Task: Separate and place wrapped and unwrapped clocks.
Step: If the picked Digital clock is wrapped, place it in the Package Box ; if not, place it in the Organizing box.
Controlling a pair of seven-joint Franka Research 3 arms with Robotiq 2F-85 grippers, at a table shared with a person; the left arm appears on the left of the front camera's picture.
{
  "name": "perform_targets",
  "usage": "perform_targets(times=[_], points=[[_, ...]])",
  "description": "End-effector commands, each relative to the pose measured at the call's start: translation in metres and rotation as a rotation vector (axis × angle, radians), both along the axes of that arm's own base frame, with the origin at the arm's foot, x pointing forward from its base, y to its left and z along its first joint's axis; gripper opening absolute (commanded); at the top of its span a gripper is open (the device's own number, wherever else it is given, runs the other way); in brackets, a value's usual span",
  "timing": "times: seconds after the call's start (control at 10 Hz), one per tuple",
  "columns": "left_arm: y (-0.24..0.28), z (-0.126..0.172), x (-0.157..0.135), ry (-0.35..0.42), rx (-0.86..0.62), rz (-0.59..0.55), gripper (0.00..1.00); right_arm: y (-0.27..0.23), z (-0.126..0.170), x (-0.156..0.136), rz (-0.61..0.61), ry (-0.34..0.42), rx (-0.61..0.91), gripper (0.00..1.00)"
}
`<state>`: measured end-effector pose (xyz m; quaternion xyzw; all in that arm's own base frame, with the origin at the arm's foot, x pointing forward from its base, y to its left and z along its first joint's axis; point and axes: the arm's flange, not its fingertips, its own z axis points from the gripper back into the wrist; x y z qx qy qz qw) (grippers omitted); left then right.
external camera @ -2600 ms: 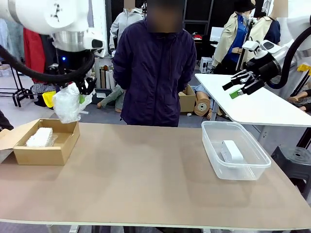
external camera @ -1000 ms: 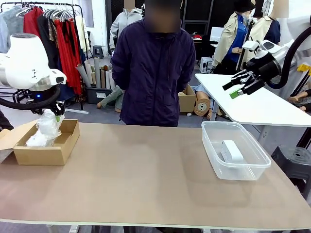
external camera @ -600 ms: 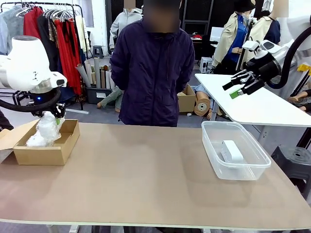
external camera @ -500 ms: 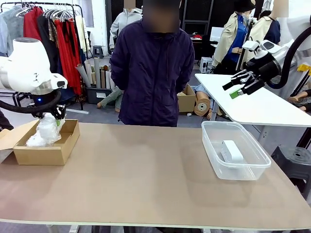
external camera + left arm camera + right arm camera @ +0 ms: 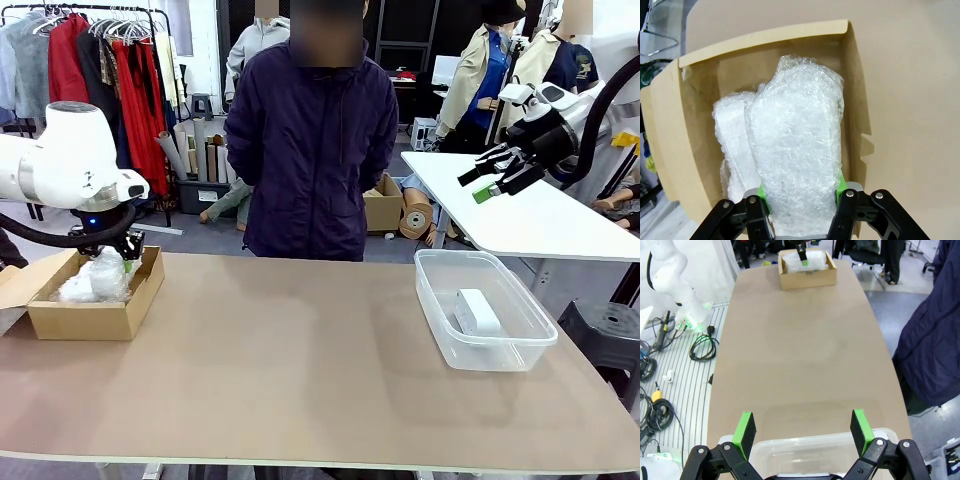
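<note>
— So where's the left gripper [image 5: 801,200] right now?

— Down in the cardboard box [image 5: 95,318] at the left end of the table [image 5: 300,380]. Its jaws are clamped on a bubble-wrapped clock [image 5: 797,165]; you can see the green pads [image 5: 839,183] pressed against the bundle's sides in the left wrist view.

— Is that bundle alone in there?

— No, a second wrapped clock [image 5: 732,135] lies right beside it, touching it, nearer the box's flap side. From the front the two read as one whitish heap [image 5: 95,280] above the box rim.

— And the bare one?

— The white unwrapped clock [image 5: 476,310] sits inside the clear plastic tub [image 5: 440,320] at the right end of the table, well apart from the box.

— The right gripper [image 5: 490,180]?

— Up in the air to the right, above and behind the tub, jaws spread wide with nothing between them. In the right wrist view its green fingertips [image 5: 745,426] frame the tub's rim [image 5: 815,442] below.

— The person?

— Standing at the far edge in a dark jacket [image 5: 310,150], hands out of sight.
</note>
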<state>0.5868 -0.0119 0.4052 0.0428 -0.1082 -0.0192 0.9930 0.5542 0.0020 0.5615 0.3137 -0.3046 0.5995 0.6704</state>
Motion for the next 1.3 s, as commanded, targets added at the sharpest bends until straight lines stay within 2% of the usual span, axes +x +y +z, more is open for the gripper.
perform_targets(times=[0.0,0.5,1.0,1.2], points=[[0.002,-0.001,0.01,-0.022,-0.002,-0.034,0.0,0.001,0.002,-0.001,0.003,-0.006,0.001,1.0],[-0.007,0.005,0.015,-0.028,0.032,-0.044,0.0,0.001,0.002,-0.001,0.003,-0.006,0.001,1.0],[0.007,0.015,0.007,-0.044,0.035,0.006,0.0,0.001,0.002,-0.001,0.003,-0.006,0.001,1.0],[0.0,0.009,0.011,-0.037,0.017,0.0,0.0,0.001,0.002,-0.001,0.003,-0.006,0.001,1.0]])
